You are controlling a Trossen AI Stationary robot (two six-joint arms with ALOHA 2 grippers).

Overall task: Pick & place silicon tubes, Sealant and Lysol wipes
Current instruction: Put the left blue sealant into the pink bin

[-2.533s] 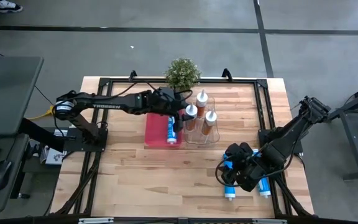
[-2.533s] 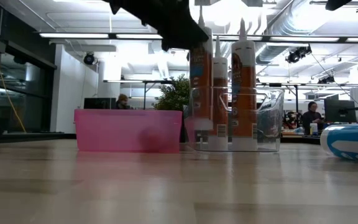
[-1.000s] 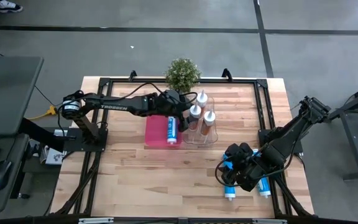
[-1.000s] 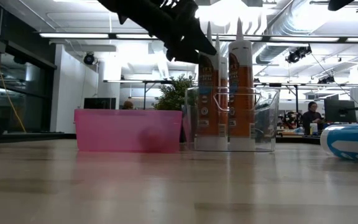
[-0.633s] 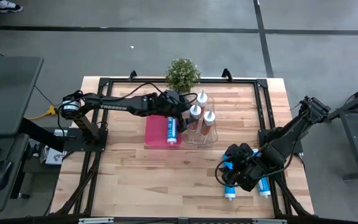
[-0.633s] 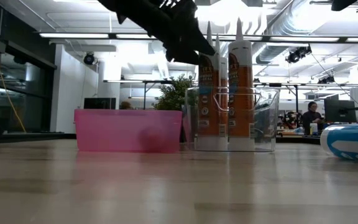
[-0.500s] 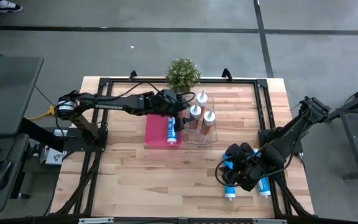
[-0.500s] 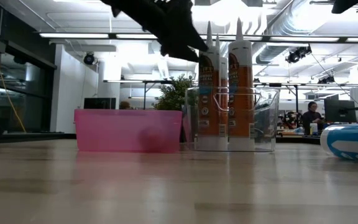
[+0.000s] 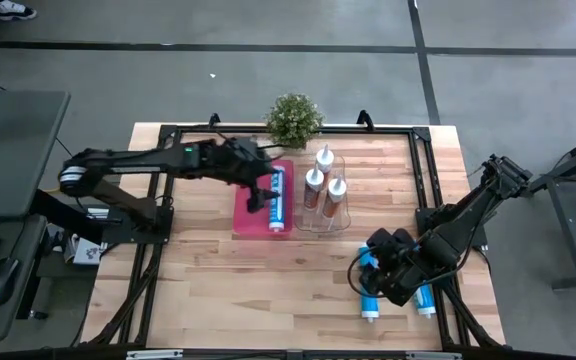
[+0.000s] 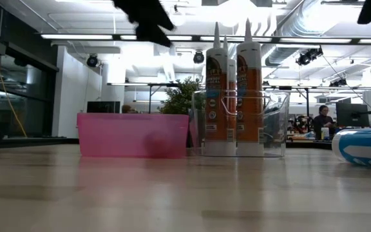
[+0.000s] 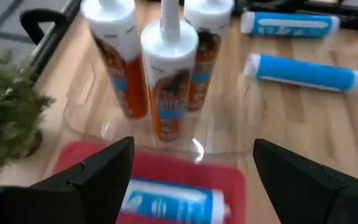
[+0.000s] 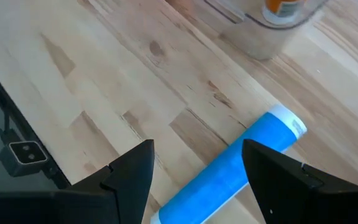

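Note:
Three orange-and-white sealant tubes stand upright on their bases in a clear container, nozzles up. A blue silicon tube lies flat in the pink tray beside it. Two more blue tubes lie on the table at the near right. My left gripper hovers open above the tray, left of the container, and holds nothing. My right gripper hangs open above one blue tube without touching it. Lysol wipes are out of view.
A small potted plant stands at the far edge behind the container. A black metal frame runs around the tabletop. Bare wood lies across the near left and middle of the table.
My left gripper has drawn back from the sealant tubes toward the table's left edge and opened wider. It now hangs over the pink tray. The three tubes stay standing in the container.

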